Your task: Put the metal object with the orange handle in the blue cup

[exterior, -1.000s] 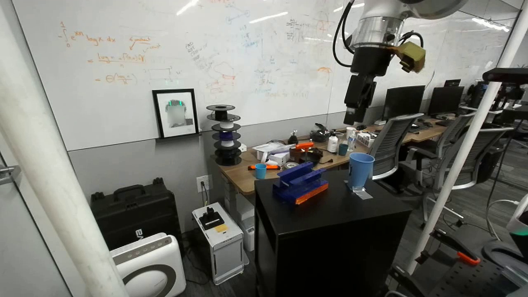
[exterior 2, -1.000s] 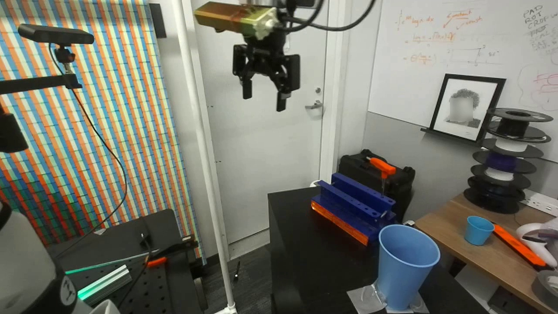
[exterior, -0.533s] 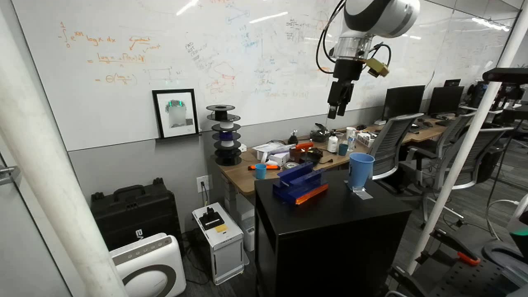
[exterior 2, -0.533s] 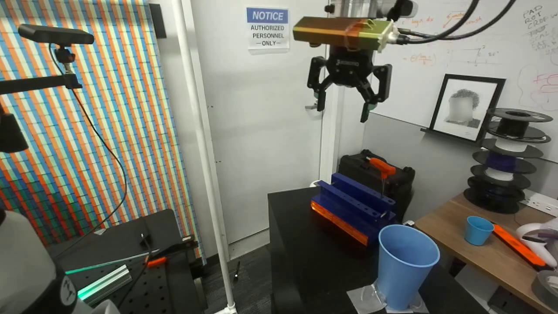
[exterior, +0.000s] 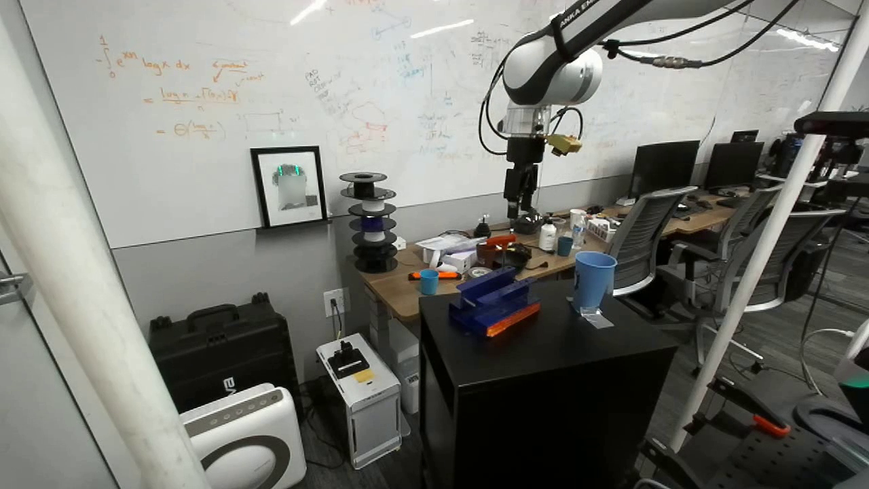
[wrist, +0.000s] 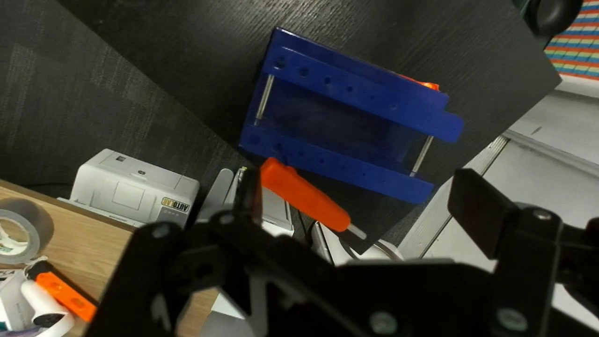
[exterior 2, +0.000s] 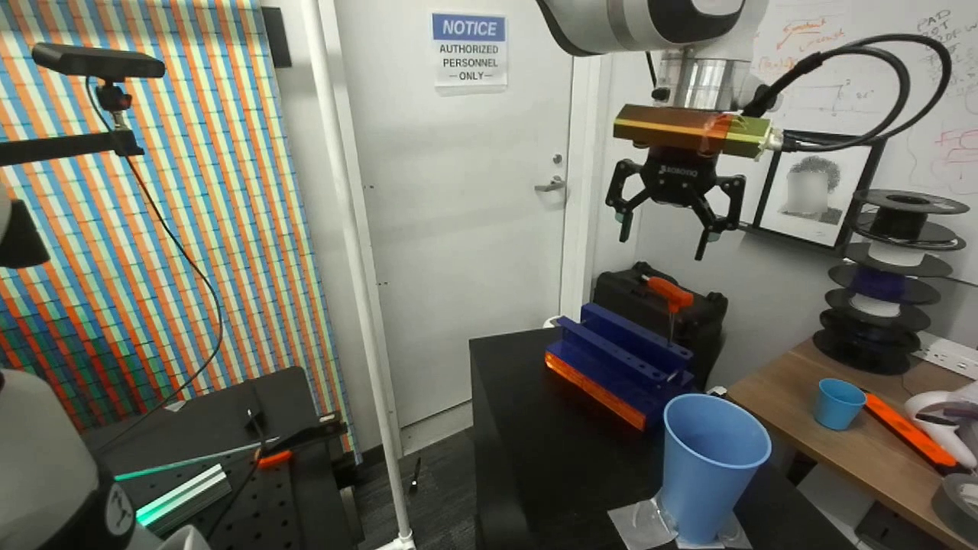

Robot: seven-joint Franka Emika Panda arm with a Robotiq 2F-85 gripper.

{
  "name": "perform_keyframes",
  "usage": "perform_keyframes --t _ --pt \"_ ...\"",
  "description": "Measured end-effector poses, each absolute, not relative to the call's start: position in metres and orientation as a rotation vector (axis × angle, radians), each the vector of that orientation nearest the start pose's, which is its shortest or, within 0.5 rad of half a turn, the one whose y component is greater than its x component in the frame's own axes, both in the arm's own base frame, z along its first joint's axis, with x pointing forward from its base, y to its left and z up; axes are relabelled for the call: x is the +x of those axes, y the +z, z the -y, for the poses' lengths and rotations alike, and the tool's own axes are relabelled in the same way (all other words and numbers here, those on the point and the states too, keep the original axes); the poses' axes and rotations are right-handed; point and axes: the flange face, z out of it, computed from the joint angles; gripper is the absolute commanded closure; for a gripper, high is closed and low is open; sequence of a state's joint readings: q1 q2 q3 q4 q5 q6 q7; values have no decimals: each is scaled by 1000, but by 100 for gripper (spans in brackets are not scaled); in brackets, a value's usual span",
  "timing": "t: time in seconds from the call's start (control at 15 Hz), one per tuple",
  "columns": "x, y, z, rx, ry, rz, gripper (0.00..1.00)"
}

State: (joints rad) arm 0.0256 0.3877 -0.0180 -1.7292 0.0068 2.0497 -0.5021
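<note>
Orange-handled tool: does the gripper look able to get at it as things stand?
Probably yes. The gripper hangs open above the orange-handled tool, which sticks up from the blue rack, and nothing visible blocks the way down. It may need slight aligning first.

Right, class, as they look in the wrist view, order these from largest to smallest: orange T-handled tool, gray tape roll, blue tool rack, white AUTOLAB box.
1. Blue tool rack
2. White AUTOLAB box
Too close to rank: orange T-handled tool, gray tape roll (cropped by the picture's edge).
</note>
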Motion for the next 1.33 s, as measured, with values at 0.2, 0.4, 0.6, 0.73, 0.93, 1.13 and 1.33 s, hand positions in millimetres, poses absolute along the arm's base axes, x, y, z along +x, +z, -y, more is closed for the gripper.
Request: perform_keyframes --t 0.2,0.4,0.6,0.73,0.93,1.13,1.33 --pt "674 334 0 -3020 179 790 0" --pt "693 320 -1 -3011 244 807 0" --pt "709 298 -9 -2984 284 818 0" --pt "714 281 -15 -2968 333 834 0" --pt "716 262 -25 -2970 409 889 0" --pt "714 260 -33 -2987 447 943 25" --pt "715 266 -34 -3030 460 983 42"
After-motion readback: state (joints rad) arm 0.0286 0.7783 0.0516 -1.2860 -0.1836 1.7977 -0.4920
